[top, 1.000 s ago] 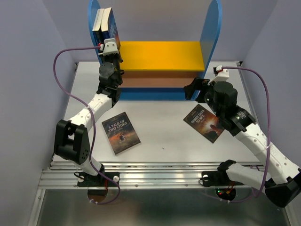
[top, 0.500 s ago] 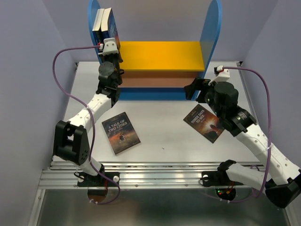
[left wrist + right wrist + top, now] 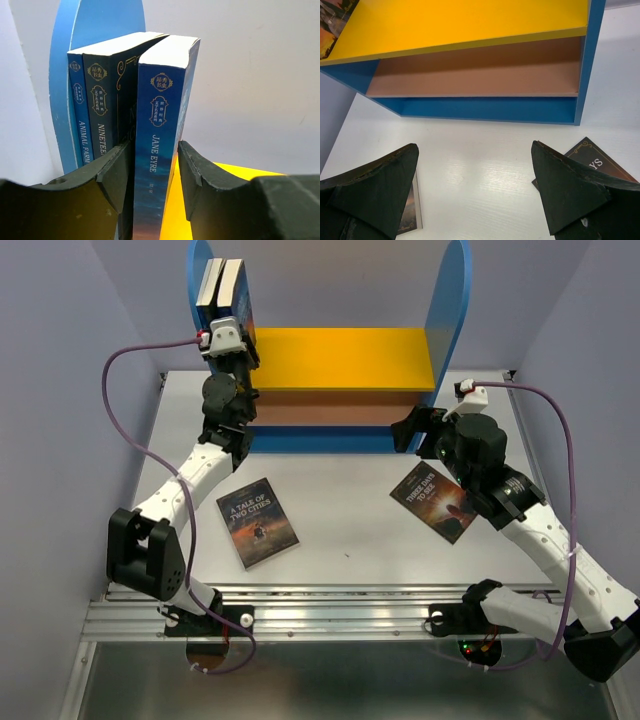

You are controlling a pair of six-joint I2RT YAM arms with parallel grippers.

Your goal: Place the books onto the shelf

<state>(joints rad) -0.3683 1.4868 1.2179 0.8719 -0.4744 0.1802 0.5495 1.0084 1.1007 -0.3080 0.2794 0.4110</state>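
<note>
Three books stand upright at the left end of the shelf's yellow board (image 3: 340, 358), against the blue side panel (image 3: 65, 75): Animal Farm (image 3: 76, 110), a dark-spined one (image 3: 102, 100) and Jane Eyre (image 3: 160, 125). My left gripper (image 3: 154, 150) straddles Jane Eyre, open, with yellow showing between the book and the right finger. From above, the left gripper (image 3: 232, 328) sits just below the standing books (image 3: 225, 285). Two books lie flat on the table: A Tale of Two Cities (image 3: 258, 522) and an orange-covered one (image 3: 432, 502). My right gripper (image 3: 474, 146) hovers open and empty over the table before the shelf.
The shelf's brown lower board (image 3: 475, 70) and blue base (image 3: 485, 109) face my right gripper (image 3: 405, 428). In the right wrist view the flat books show at the left edge (image 3: 412, 210) and the right edge (image 3: 597, 160). Purple walls close in both sides.
My left gripper's jaws have widened off Jane Eyre and the wrist has shifted slightly to the left. The standing books now sit straighter. The right arm has not moved.
</note>
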